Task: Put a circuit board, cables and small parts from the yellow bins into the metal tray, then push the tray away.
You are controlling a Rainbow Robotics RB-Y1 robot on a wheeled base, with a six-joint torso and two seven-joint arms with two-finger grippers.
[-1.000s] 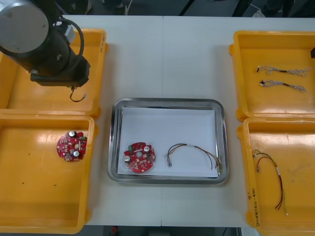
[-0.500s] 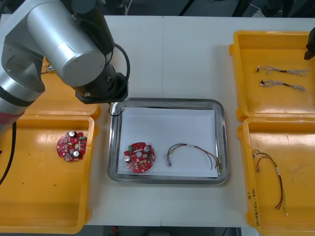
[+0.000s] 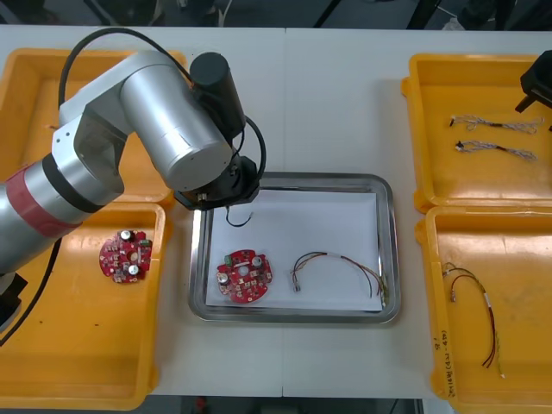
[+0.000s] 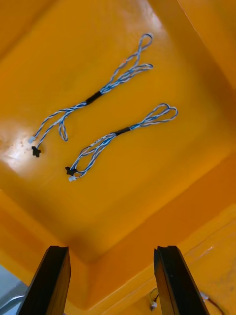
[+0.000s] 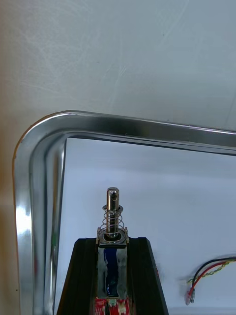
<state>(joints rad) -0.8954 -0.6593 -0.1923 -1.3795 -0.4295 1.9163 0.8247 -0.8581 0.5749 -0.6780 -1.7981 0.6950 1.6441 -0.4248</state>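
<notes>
My left gripper point(image 5: 112, 242) is shut on a small metal part point(image 5: 112, 219) with a spring and pin, held just above the white inside of the metal tray point(image 5: 39, 147) near its far left corner. In the front view the left arm point(image 3: 172, 129) covers that corner, and a thin black lead point(image 3: 235, 218) hangs below it. A round red circuit board point(image 3: 244, 276) and a red and yellow cable point(image 3: 338, 264) lie in the tray point(image 3: 293, 179). My right gripper point(image 4: 112, 258) is open above two twisted blue and white cables point(image 4: 98, 93) in the far right bin point(image 3: 423, 129).
A second red circuit board point(image 3: 126, 255) lies in the near left yellow bin point(image 3: 52, 362). In the near right bin point(image 3: 517, 379) lies a red and black cable point(image 3: 485, 315). The far left bin point(image 3: 26, 129) sits partly under the left arm.
The left arm has swung right from the far left bin to the tray's far left corner, carrying the small metal part. The right gripper has come further into view over the far right bin.
</notes>
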